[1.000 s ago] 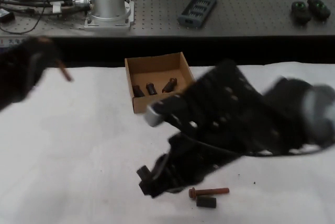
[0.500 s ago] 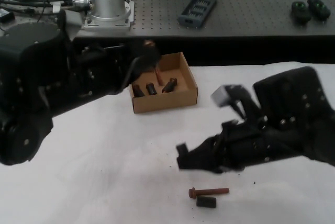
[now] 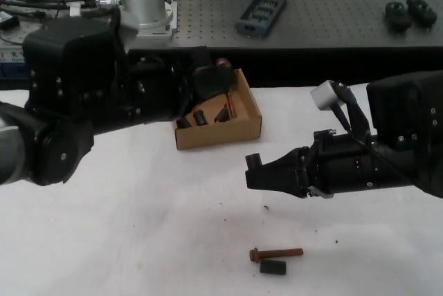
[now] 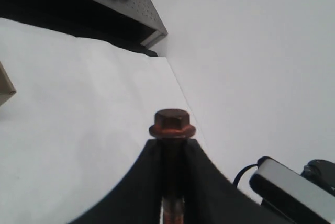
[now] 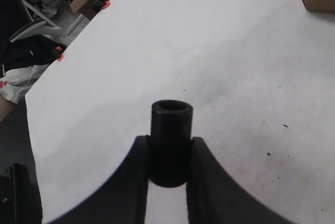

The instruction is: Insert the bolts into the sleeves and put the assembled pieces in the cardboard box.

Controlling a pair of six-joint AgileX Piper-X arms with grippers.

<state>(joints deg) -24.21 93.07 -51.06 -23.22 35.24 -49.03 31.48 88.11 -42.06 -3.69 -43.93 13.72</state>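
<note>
The white-covered bench (image 3: 104,227) bears a cardboard box (image 3: 218,133), a bolt (image 3: 277,252) and a sleeve (image 3: 273,267).

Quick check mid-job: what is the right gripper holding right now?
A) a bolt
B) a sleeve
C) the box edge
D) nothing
B: the right gripper is shut on a black hollow sleeve, while the bolt sits in the left gripper.

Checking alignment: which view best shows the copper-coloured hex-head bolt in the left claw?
Left wrist view: the copper-coloured hex-head bolt sits in the left claw, head and shank plain. High view: small, over the brown cardboard box. Right wrist view: one end, cut off.
</note>
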